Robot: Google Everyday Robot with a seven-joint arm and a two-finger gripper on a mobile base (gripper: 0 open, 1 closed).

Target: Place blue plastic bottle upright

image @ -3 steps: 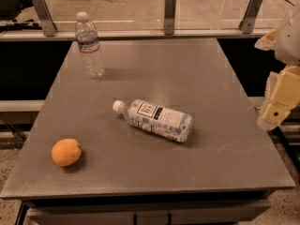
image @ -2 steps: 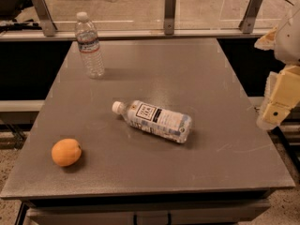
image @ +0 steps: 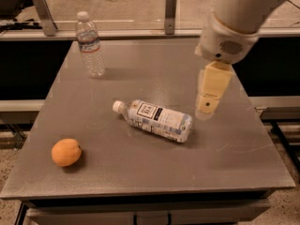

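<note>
The blue plastic bottle (image: 157, 120) lies on its side near the middle of the grey table (image: 140, 172), white cap pointing left, its white and pale-blue label with a dark patch facing up. My gripper (image: 206, 110) hangs from the white arm just right of the bottle's base end, above the table and apart from the bottle. Nothing shows between its cream fingers (image: 212, 90).
A slimmer ribbed clear bottle (image: 89, 45) with a blue-red band stands upright at the table's back left. An orange (image: 66, 152) rests at the front left. A rail with metal posts (image: 171, 12) runs behind the table.
My arm and gripper have moved left from the table's right edge to a spot over the table beside the lying bottle. The view has not shifted. The bottle, orange and upright bottle rest as before.
</note>
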